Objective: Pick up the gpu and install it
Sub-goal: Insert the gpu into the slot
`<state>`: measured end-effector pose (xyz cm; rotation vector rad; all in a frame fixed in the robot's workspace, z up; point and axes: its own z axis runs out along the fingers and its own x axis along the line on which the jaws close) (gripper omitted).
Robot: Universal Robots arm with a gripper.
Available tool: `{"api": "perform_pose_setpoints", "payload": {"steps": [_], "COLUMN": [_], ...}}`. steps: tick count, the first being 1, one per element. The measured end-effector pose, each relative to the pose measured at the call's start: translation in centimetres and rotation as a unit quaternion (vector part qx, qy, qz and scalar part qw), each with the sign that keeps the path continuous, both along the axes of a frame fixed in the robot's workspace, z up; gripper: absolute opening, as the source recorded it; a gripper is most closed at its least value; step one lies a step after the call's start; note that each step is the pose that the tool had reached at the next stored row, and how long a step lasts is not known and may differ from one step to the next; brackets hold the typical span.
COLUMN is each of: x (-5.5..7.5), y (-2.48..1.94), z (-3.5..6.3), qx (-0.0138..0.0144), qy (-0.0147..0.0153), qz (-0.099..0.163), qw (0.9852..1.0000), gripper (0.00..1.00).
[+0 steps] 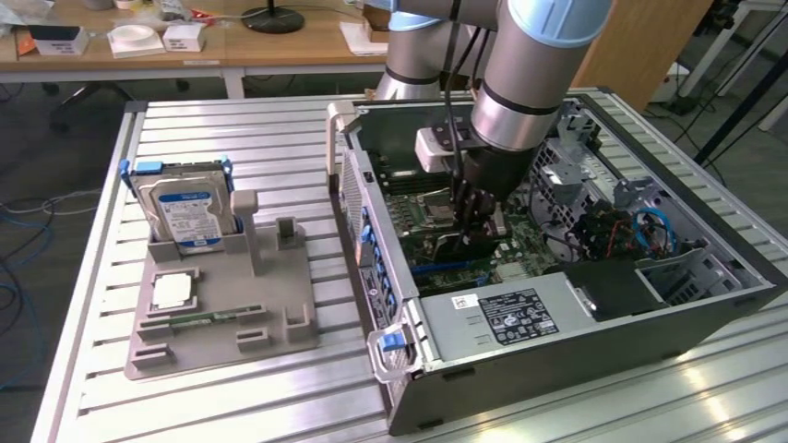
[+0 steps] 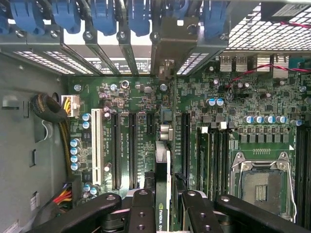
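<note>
pincer: the pincer (image 2: 163, 213) was opening around the gpu (image 2: 163, 160), fingers (image 2: 141, 213) on either side of the card, seen edge-on in the wrist view.
gpu place: upright inside the open pc case (image 1: 689, 323), just above the motherboard (image 2: 233, 104), its metal bracket end toward the case's rear slot wall (image 2: 121, 46).
arm: the arm (image 1: 530, 83) reached straight down into the pc case, pincer low over the motherboard near the cpu socket (image 2: 262, 182).
progress: pickup looked done; card was already in the pc case and lined up along the expansion slots (image 2: 131, 145). Seating could not be judged from the opening pincer alone.
holder: grey parts holder (image 1: 221, 314) on the counter (image 1: 518, 415), beside the pc case, carried the hard drive (image 1: 185, 208) and a memory stick (image 1: 203, 318).
hidden: card's lower edge and the slot under it were covered by the card itself; could not tell whether the contacts had entered the slot. In the exterior view the arm covered most of the card.
</note>
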<state>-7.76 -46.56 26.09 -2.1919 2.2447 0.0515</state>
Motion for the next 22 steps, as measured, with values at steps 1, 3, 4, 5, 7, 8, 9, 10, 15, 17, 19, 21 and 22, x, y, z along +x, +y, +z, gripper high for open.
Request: {"api": "perform_pose_setpoints", "payload": {"steps": [1,3,4,5,7,8,9,10,15,17,19,21,22], "x": [0.01,0.01,0.00,0.00,0.00,-0.01,-0.01,-0.01,-0.01,-0.01,-0.01,-0.01,-0.01], "y": [0.04,0.06,0.06,0.07,0.07,0.07,0.07,0.07,0.07,0.06,0.06,0.07,0.07], "z": [-0.02,-0.04,-0.04,-0.07,-0.16,-0.20,-0.21,-0.24,-0.53,-0.63,-0.68,-0.70,-0.70], "qx": [0.0000,0.0000,-0.0001,-0.0001,0.0001,0.0000,-0.0002,-0.0001,0.0000,-0.0002,-0.0004,-0.0002,-0.0001], "qy": [0.0000,0.0000,0.0000,0.0000,-0.0001,0.0000,0.0001,0.0000,0.0000,0.0001,0.0002,0.0001,0.0000], "qz": [0.000,0.000,0.000,0.000,0.000,0.000,0.000,0.000,0.000,0.000,0.000,0.000,0.000], "qw": [1.0000,1.0000,1.0000,1.0000,1.0000,1.0000,1.0000,1.0000,1.0000,1.0000,1.0000,1.0000,1.0000], "gripper": [0.26,0.26,0.26,0.26,0.26,0.26,0.26,0.26,0.26,0.26,0.26,0.26,0.26]}}
